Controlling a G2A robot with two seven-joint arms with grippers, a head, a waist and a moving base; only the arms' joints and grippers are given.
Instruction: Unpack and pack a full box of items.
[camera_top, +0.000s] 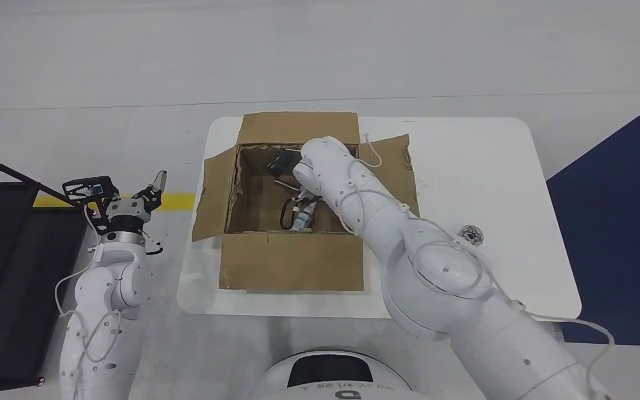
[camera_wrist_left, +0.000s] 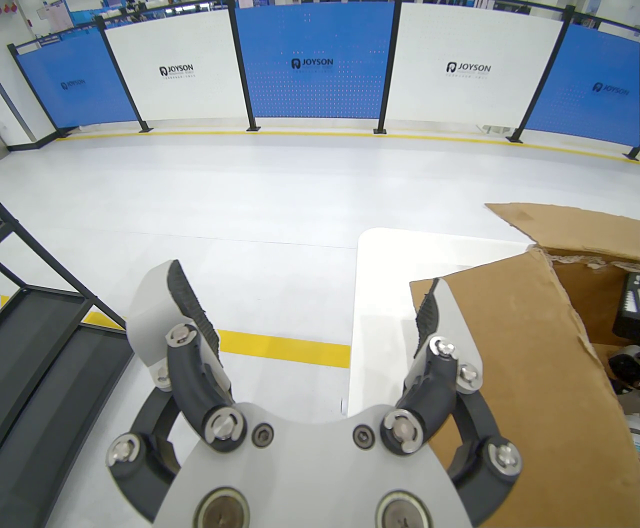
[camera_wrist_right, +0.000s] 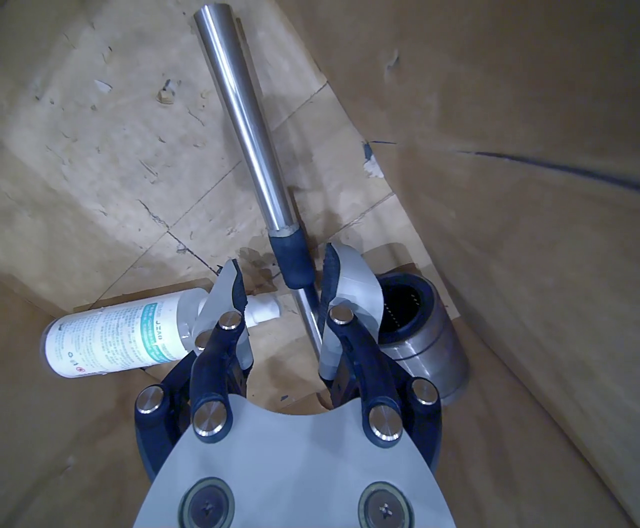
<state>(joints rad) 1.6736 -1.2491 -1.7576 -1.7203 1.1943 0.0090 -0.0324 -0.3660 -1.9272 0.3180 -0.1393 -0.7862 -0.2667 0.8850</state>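
Right gripper (camera_wrist_right: 281, 264) sits part-open inside the brown cardboard box (camera_wrist_right: 500, 240), jaws straddling the long polished steel rod (camera_wrist_right: 240, 110) lying inside it, gripping nothing. Rod looks stiff, heavy and slick, so you should close on its dark blue rubber sleeve (camera_wrist_right: 295, 260); expect tipping.

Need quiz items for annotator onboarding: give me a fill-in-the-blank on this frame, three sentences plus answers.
1. The right gripper is down inside the cardboard box, its jaws ____ on either side of the metal rod.
2. The white bottle lies on its ____ on the bottom of the box.
3. The left gripper hangs open over the room's ____, beside the white table.
Answers: open; side; floor.
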